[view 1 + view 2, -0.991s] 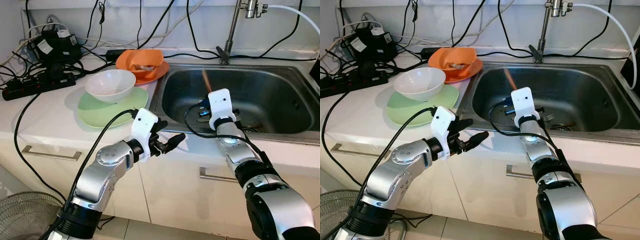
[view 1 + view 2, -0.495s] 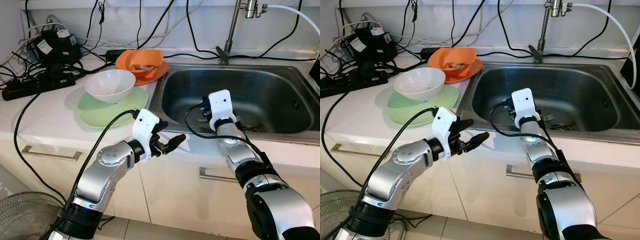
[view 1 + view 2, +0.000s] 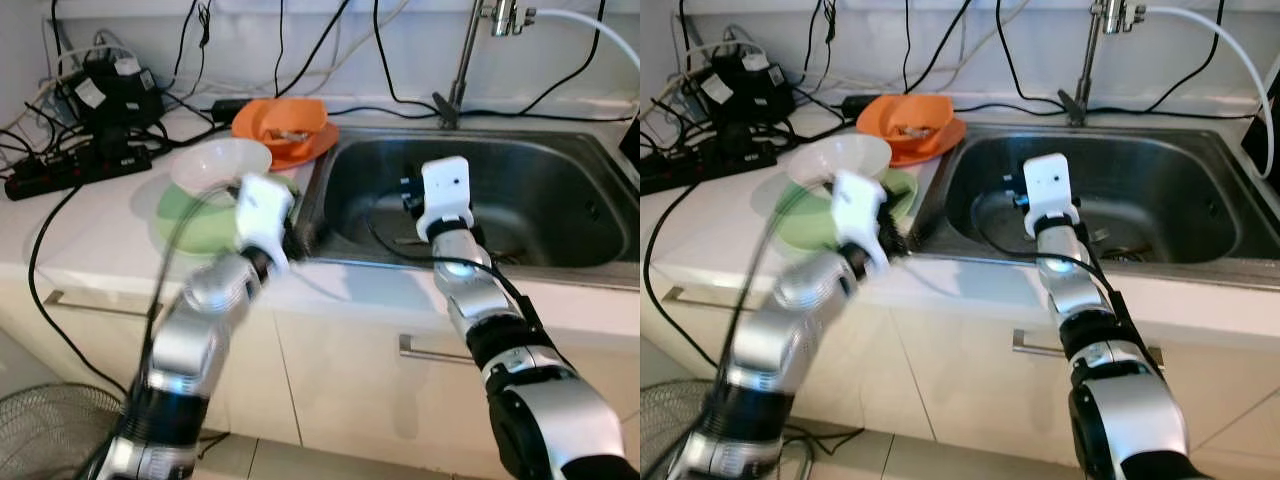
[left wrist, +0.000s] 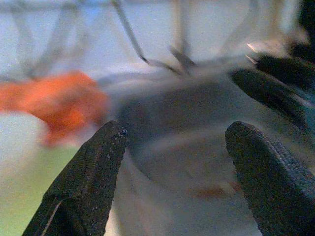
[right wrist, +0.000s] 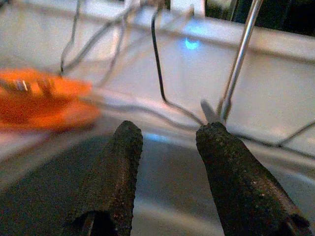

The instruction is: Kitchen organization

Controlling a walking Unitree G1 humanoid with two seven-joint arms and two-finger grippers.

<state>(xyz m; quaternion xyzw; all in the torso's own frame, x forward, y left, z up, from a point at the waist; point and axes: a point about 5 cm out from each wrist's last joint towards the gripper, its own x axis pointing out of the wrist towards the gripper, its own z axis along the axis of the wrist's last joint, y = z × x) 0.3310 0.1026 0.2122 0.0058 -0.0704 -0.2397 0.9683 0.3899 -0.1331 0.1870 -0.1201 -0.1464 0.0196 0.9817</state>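
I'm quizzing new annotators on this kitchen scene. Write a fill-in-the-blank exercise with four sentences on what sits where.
1. The white bowl sits on a ______ plate.
2. The orange bowl stands on the counter to the ______ of the sink.
3. The right end effector is over the ______.
4. The fingers of the left end effector are ______, nothing between them.

Missing words: green; left; sink; open
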